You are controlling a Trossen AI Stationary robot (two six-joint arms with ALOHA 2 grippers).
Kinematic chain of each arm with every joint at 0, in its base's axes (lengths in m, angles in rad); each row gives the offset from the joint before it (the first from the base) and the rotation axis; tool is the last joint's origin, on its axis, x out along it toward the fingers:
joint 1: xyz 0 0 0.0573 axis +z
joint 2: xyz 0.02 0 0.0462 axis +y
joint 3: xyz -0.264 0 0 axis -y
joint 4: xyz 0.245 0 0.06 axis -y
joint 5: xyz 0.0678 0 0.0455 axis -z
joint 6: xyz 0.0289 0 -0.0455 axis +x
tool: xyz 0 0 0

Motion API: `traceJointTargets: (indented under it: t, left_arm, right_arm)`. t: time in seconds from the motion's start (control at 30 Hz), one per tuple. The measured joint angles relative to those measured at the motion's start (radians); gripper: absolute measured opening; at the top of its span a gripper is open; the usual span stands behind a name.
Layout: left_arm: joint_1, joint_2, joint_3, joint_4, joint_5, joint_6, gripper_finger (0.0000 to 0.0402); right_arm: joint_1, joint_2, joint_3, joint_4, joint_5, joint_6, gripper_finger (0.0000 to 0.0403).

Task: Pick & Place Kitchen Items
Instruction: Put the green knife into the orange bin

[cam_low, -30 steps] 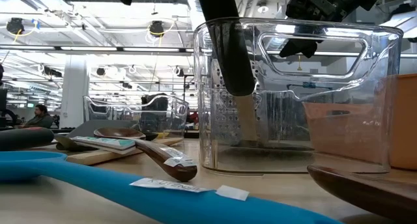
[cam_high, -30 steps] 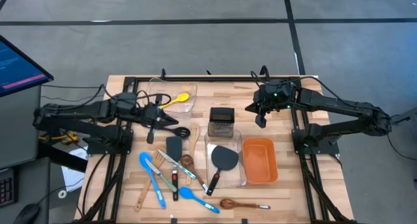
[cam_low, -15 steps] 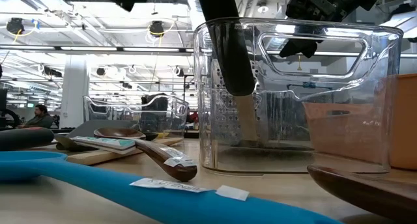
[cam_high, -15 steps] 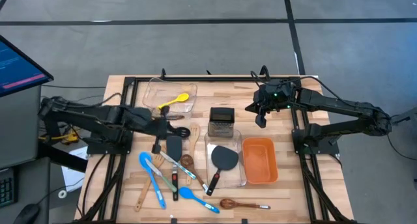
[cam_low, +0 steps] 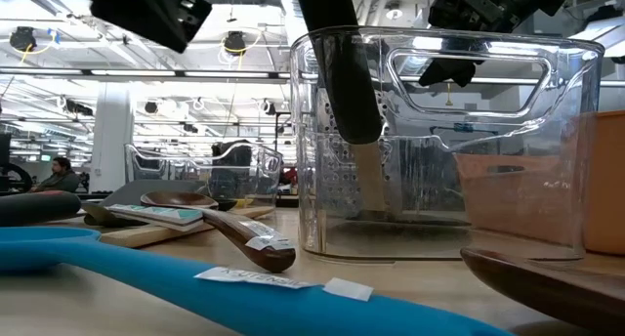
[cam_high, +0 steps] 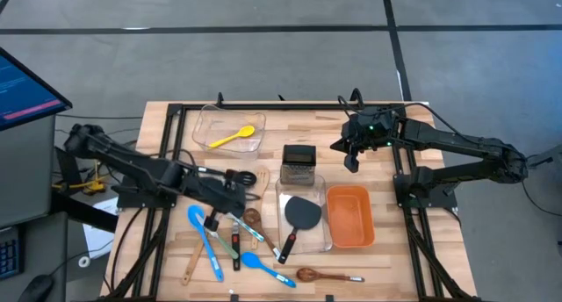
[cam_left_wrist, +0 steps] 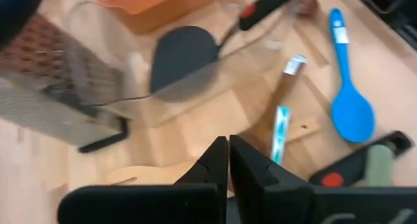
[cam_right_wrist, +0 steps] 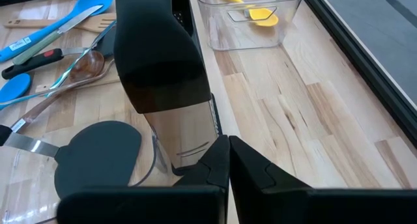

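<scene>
As far as can be told from how things lie, barely a start made: only a yellow spoon (cam_high: 239, 135) lying in the far clear bin (cam_high: 208, 118), well apart from both sets of jaws, and a black turner (cam_high: 303, 212) propped in the near clear bin (cam_high: 283, 197), just ahead of the left jaws. Nothing yet in the orange bin (cam_high: 349, 219). Most of the job left, by this reckoning (roughly a dozen pieces loose on the wooden table (cam_high: 378, 258)).

Left gripper (cam_left_wrist: 228, 160) pressed fully shut with nothing between the fingers, well above the loose pile of utensils (cam_high: 230, 236). Right gripper (cam_high: 351, 161) likewise closed and empty, parked above the table, well apart from the pile.

Directly under and around the left jaws: slim, long-handled shapes, crossed and overlapping. Smooth glossy blue spoons (cam_high: 204, 236) with rounded bowls; matte black plastic heads, flat and broad; pale wooden handles with visible grain. Farther out from those jaws, a dark wooden spoon (cam_high: 314, 274), alone near the table edge. Between the two grippers, an upright steel box grater (cam_high: 299, 164), perforated and rough-faced, boxy rather than slim, probably an awkward thing to pinch.
</scene>
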Motion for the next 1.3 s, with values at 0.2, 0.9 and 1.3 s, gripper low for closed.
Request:
traceJointTargets:
  t: [0.2, 0.9, 1.3]
  left_arm:
    - [-0.094, 0.028, 0.000, -0.089, 0.002, -0.060, 0.0002]
    - [-0.230, 0.238, 0.000, -0.200, 0.044, -0.212, 0.0002]
    - [-0.228, 0.243, -0.004, -0.239, 0.045, -0.300, 0.0046]
  right_arm:
    - [0.000, 0.000, 0.000, 0.003, 0.000, 0.000, 0.0001]
    - [0.000, 0.000, 0.000, 0.046, 0.000, 0.048, 0.0001]
    - [0.000, 0.015, 0.000, 0.045, -0.002, 0.044, 0.0001]
